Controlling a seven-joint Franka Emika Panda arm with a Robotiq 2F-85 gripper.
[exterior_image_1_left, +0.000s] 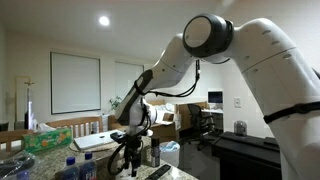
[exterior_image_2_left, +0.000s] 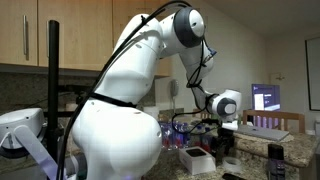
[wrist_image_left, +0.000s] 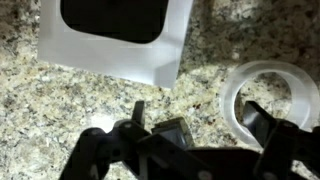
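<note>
Clear plastic ring on speckled granite worktop, just beside spread claw; white square black-topped box apart.

**White Arm Seen Folded Down Over a Stone Counter**

The foreground is filled by the robot's white arm, which is seen rising to a rounded joint near the ceiling and folding down toward the counter. The dark gripper is held low above the speckled stone; how its jaws stand cannot be made out here. A white box with a dark top is seen lying on the counter near it. Bluish items, too small to be identified, are grouped behind the box. A lit monitor is shown farther back, wooden cabinets are mounted above, and a black pole is set upright beside the arm.
</note>
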